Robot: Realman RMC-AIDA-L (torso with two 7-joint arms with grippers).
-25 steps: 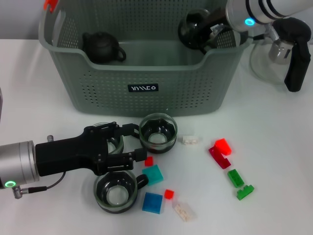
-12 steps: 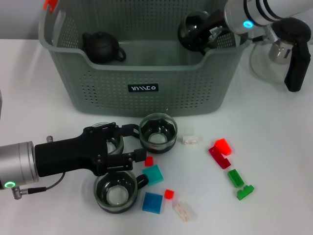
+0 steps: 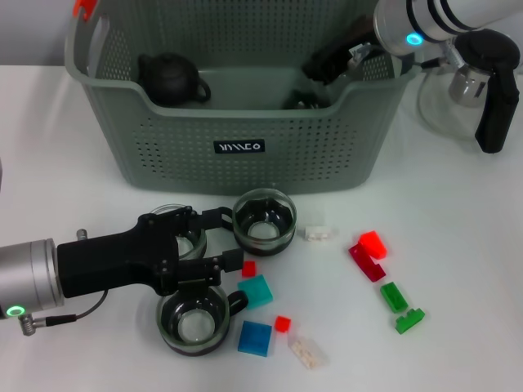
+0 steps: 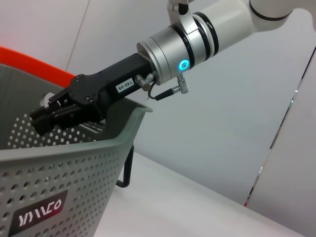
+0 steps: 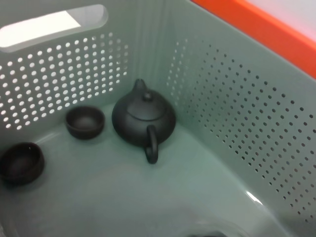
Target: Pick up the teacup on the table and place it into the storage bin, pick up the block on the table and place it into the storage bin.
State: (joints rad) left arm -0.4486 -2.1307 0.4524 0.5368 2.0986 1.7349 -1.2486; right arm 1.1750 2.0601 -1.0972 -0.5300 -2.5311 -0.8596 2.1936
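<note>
While over the storage bin, right gripper empty.

Perforated matt plastic storage bin, clear glossy glass cups, dark matt teapot, glossy plastic blocks, smooth white surface.

A dark teapot sits beside two small dark bowls. On the white table, a glass kettle with a black handle stands at the far right edge.
</note>
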